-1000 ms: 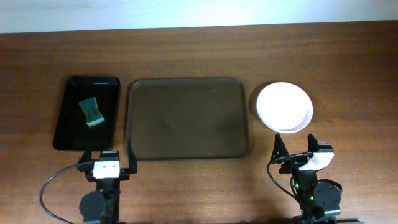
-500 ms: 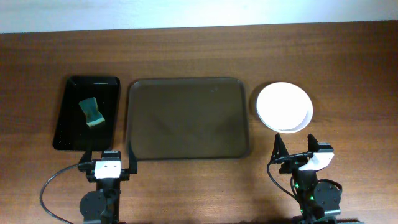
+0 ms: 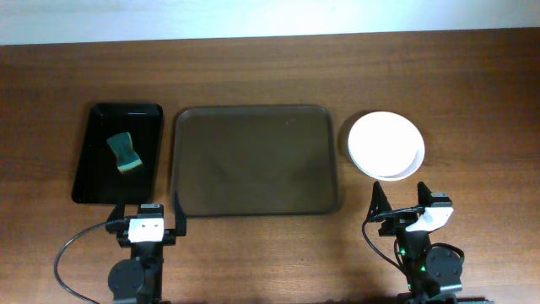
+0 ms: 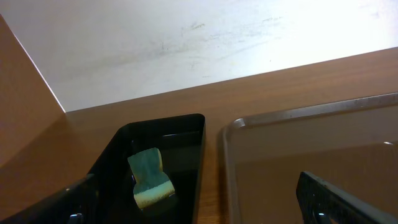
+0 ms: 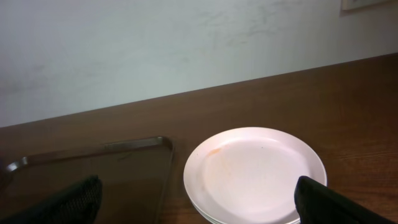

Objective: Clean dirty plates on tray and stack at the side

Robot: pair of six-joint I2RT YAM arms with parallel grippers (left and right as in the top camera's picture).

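No movement in the last second: both arms are parked at the near edge, and the stacking looks finished.
The sponge point(image 3: 124, 153) lies in the black tray point(image 3: 84, 160). The left gripper point(image 3: 148, 213) has its jaws spread and holds nothing. The tray point(image 3: 253, 108) carries no plates. The dirty plates point(image 3: 386, 145) sit stacked just right of it, apart from and beyond the right gripper point(image 3: 402, 199), whose jaws are also spread. A faint orange mark is visible on the top plate.

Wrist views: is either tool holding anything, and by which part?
Nothing held. Left tool and right tool both stand open and empty; the sponge lies in the black tray, the plates stacked beside the tray.
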